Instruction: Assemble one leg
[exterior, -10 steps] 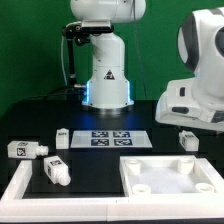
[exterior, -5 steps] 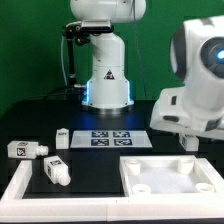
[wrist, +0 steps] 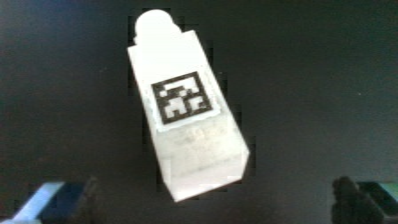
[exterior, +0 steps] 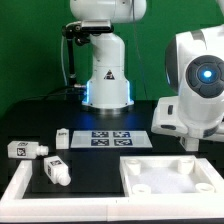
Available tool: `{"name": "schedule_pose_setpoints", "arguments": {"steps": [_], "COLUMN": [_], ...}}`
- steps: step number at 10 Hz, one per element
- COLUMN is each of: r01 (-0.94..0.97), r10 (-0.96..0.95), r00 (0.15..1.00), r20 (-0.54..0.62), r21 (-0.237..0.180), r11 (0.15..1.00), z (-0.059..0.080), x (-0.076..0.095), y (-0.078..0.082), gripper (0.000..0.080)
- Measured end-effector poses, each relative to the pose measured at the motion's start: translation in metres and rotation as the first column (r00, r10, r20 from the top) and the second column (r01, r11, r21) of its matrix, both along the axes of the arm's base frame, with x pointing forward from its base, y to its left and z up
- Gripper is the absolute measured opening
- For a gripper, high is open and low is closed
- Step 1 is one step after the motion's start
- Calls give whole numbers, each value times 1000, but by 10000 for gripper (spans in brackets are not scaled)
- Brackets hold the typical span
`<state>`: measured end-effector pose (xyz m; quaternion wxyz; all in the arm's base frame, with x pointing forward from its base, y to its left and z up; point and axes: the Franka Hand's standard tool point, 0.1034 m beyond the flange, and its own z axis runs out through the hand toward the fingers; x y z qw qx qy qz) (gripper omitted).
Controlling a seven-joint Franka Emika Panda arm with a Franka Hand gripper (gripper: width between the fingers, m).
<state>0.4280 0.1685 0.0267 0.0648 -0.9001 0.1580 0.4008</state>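
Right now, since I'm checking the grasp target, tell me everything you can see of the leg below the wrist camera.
The leg is a stubby white block, plastic by its look, with a narrower rounded tip at one end. A black-and-white square tag sits on its upward face. It lies on its side on the dark table, touching nothing else. The open gripper hangs above, its fingertips wide of the blunt end, clear of it.
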Motion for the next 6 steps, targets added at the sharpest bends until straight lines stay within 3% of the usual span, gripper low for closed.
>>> {"name": "schedule_pose_setpoints", "arguments": {"steps": [2, 6], "r01": [1, -10], "r10": [-1, 10], "r00": [1000, 998], "r20": [-2, -67], "r21": [0, -5], "r11": [1000, 1000], "z": [0, -17], "x": [-1, -30], "y": [0, 0], "gripper": [649, 649]}}
